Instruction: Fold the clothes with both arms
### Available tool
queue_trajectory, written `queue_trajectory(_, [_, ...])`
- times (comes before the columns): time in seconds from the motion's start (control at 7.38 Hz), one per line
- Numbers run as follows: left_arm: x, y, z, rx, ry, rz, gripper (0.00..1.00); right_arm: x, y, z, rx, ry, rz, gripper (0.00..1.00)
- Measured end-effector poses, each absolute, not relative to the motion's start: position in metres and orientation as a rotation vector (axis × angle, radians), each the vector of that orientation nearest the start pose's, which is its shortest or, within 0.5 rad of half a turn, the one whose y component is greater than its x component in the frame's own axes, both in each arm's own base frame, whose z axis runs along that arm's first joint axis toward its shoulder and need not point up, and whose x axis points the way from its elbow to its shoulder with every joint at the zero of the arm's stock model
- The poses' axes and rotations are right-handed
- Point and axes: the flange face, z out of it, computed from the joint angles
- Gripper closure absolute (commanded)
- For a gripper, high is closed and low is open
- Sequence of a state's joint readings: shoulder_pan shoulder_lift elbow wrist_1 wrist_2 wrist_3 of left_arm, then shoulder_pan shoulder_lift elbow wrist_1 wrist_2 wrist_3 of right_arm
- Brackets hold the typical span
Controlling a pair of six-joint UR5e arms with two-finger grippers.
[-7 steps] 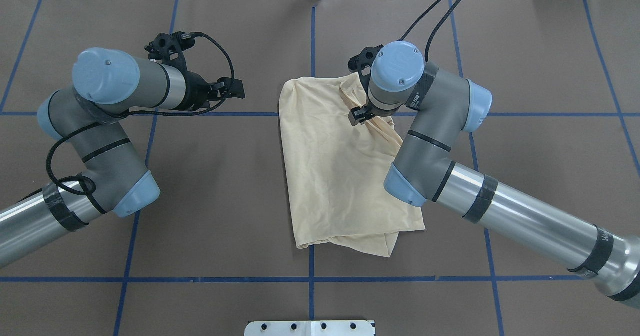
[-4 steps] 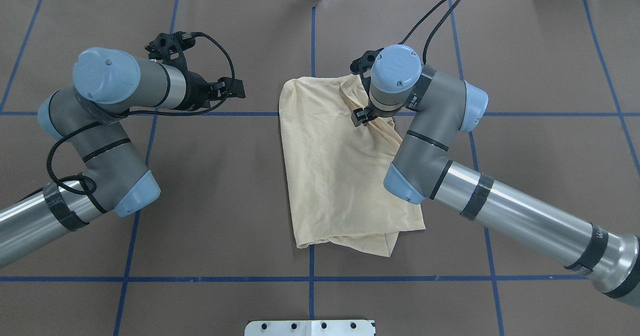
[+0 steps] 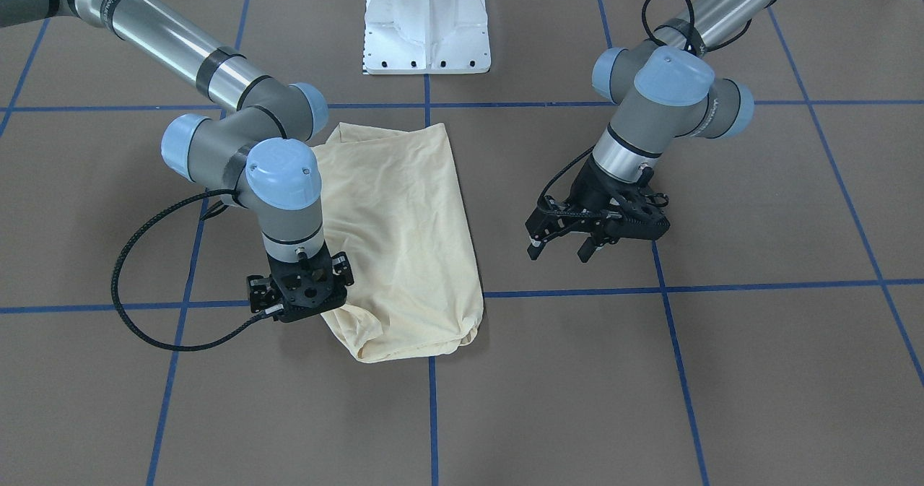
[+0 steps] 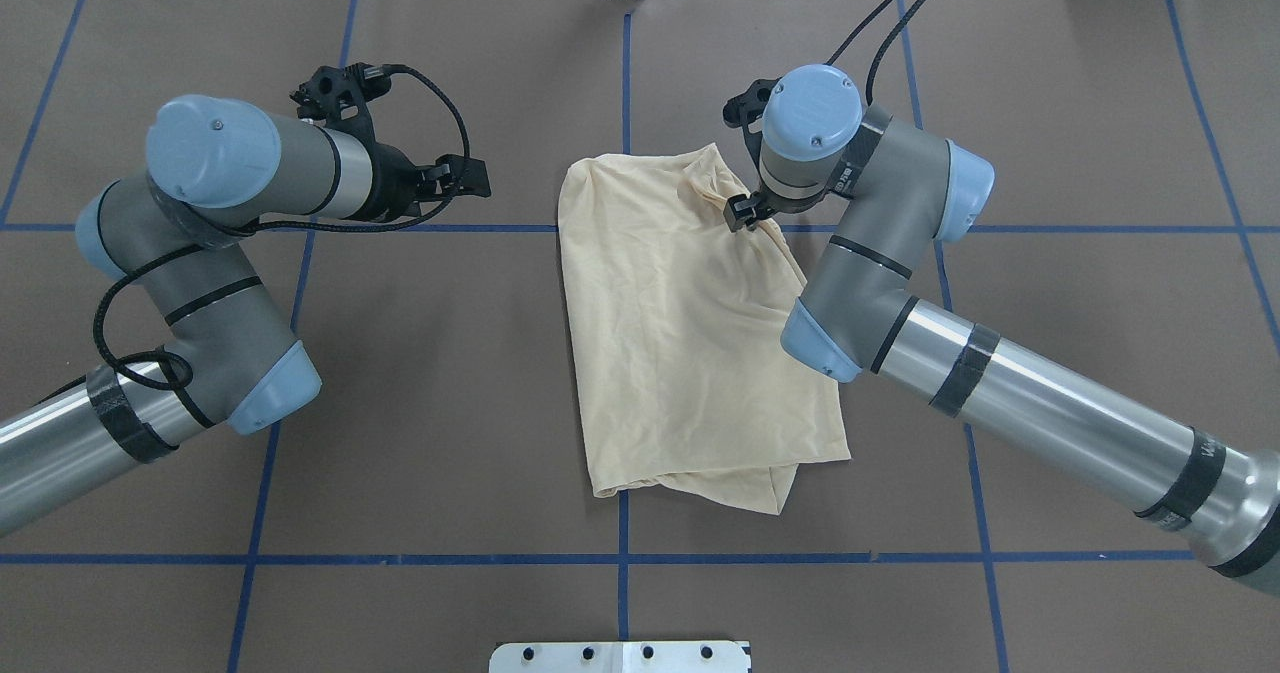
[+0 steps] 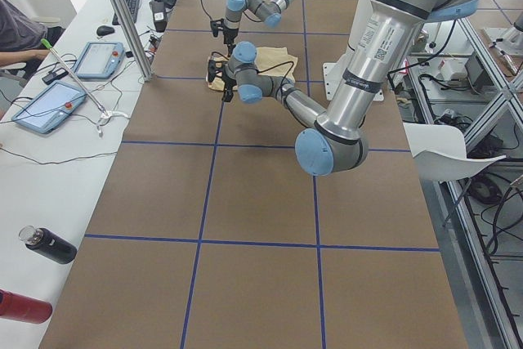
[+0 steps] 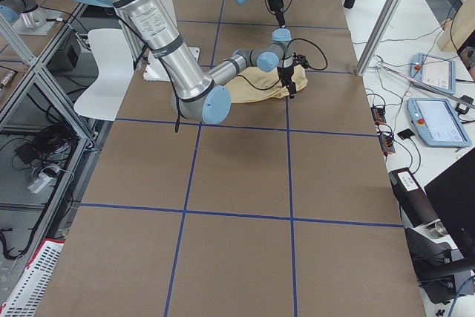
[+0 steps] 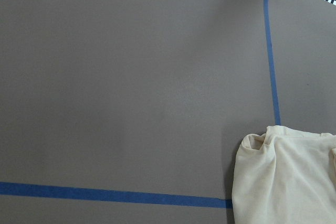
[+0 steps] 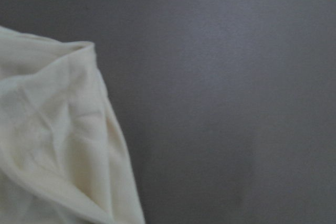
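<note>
The pale cream-yellow T-shirt (image 4: 670, 333) lies folded in a long bundle at the table's middle; it also shows in the front view (image 3: 404, 219). Its print and neck label are hidden. My right gripper (image 4: 742, 211) points down at the shirt's far right corner, open at a bunched ridge of fabric; in the front view (image 3: 299, 305) its fingers are hidden under the wrist. The right wrist view shows only close fabric (image 8: 52, 145) and bare table. My left gripper (image 3: 559, 249) is open and empty, hanging above the table left of the shirt (image 7: 286, 182).
The brown table cover has a grid of blue tape lines (image 4: 622, 558). The white pedestal base (image 3: 426, 31) stands at the robot's side. A side bench with tablets (image 5: 49, 108) and bottles (image 5: 45, 244) runs along the far edge, behind a metal post (image 5: 122, 14).
My right gripper has moved right and farther from the robot. The left arm has not moved.
</note>
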State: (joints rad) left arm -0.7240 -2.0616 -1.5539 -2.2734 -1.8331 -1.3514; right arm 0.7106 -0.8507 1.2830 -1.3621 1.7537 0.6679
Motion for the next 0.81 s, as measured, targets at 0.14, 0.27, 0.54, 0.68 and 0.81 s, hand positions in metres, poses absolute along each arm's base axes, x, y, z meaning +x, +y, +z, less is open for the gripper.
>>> queue_trajectory(0.14, [0.436, -0.529, 0.303, 0.326, 1.150, -0.289, 0.00, -0.497, -0.608, 0.348, 0.340, -0.547, -0.244, 0.00])
queue_trajectory(0.27, [0.436, -0.529, 0.303, 0.326, 1.151, -0.290, 0.00, -0.479, -0.623, 0.360, 0.341, -0.524, -0.248, 0.00])
queue_trajectory(0.54, [0.435, -0.528, 0.300, 0.326, 1.154, -0.291, 0.00, -0.447, -0.649, 0.362, 0.348, -0.519, -0.255, 0.00])
queue_trajectory(0.68, [0.434, -0.528, 0.299, 0.327, 1.156, -0.291, 0.00, -0.439, -0.657, 0.351, 0.353, -0.541, -0.256, 0.00])
queue_trajectory(0.81, [0.433, -0.527, 0.297, 0.331, 1.161, -0.290, 0.00, -0.437, -0.661, 0.336, 0.359, -0.566, -0.257, 0.00])
